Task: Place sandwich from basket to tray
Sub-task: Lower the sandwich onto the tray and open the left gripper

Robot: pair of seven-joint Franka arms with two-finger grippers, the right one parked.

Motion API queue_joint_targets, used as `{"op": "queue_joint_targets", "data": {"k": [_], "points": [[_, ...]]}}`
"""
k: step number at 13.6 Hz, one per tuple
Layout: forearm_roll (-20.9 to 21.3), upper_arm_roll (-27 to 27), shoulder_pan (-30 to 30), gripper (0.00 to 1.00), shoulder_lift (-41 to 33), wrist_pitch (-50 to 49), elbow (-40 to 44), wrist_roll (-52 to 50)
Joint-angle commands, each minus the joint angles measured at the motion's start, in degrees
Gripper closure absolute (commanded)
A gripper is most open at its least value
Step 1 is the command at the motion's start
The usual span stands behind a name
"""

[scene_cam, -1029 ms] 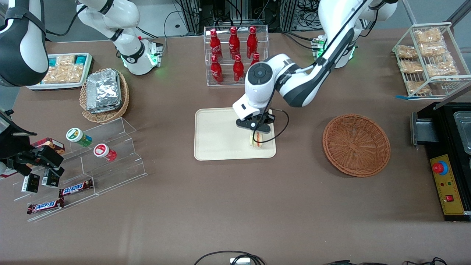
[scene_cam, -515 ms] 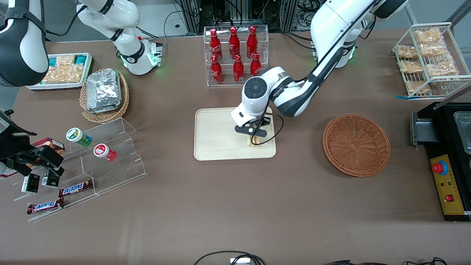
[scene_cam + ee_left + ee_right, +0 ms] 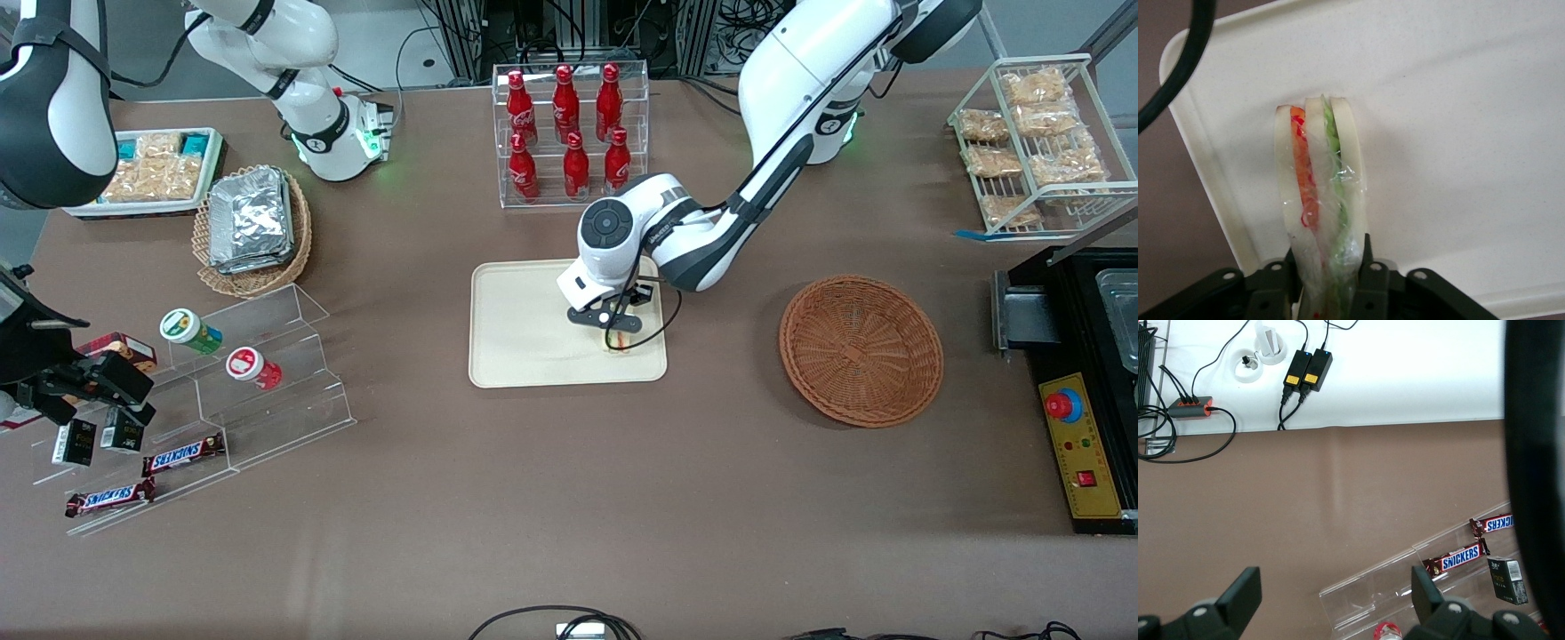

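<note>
My left gripper (image 3: 615,336) is low over the cream tray (image 3: 524,329), near the tray's corner toward the working arm's end and nearer the front camera. It is opening on the sandwich (image 3: 1319,193), a wrapped white-bread wedge with orange-red and green layers, whose tip points down at the tray surface (image 3: 1458,133). The black fingers (image 3: 1365,280) are loosening from its sides. In the front view only a bit of the sandwich (image 3: 620,346) shows under the hand. The reddish-brown wicker basket (image 3: 861,349) stands beside the tray toward the working arm's end and holds nothing.
A clear rack of red bottles (image 3: 569,133) stands farther from the camera than the tray. A tan basket of foil packets (image 3: 252,229), clear step shelves (image 3: 240,373) with snacks and a white snack tray (image 3: 151,173) lie toward the parked arm's end. A wire rack (image 3: 1036,142) and black machine (image 3: 1085,391) stand toward the working arm's end.
The left gripper has come down with the sandwich onto the tray and shifted slightly toward the tray's middle; the arm's elbow has dropped lower.
</note>
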Motion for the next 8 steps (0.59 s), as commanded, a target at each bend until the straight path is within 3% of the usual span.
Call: {"op": "queue_joint_targets", "data": {"k": [1,2,4,8], "points": [[1.13,0.47,-1.56,0.22,0.27,-0.93,1.69,-5.05],[1.22,0.47,-1.65,0.00,-0.25,-1.36,1.95,-6.72],[1.05,0.47,-1.56,0.00,-1.48,-4.51,3.87,-7.62],[-0.10,0.56,-0.95,0.00,-1.49,-16.20,16.43,-8.49]]}}
